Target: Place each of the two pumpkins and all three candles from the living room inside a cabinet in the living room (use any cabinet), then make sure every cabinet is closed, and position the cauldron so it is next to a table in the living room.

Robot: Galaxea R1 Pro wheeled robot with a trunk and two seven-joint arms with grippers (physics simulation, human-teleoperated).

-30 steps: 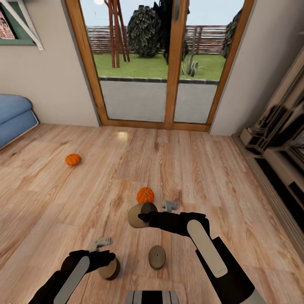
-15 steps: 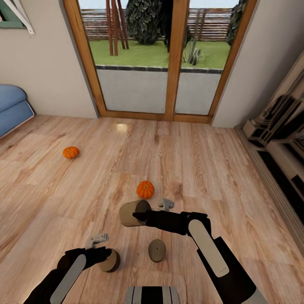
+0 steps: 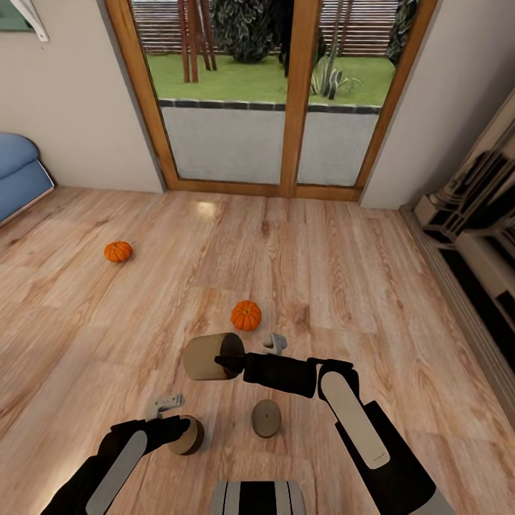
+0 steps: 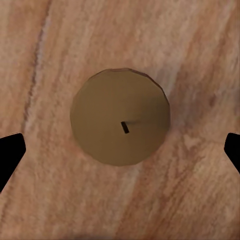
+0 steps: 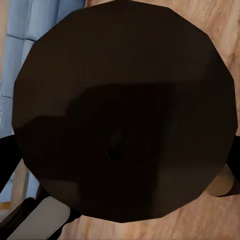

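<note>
The right gripper [image 3: 230, 363], clamped on a candle [image 3: 206, 355], has swung it away from the near pumpkin [image 3: 246, 315]; left gripper [image 3: 187, 429] hangs wide above another candle [image 4: 120, 122].

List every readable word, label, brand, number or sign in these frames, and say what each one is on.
There are none. The candle held in the right gripper, the candle under the left gripper, the third candle on the floor, both pumpkins, the glass doors and the blue sofa bear no lettering.
</note>
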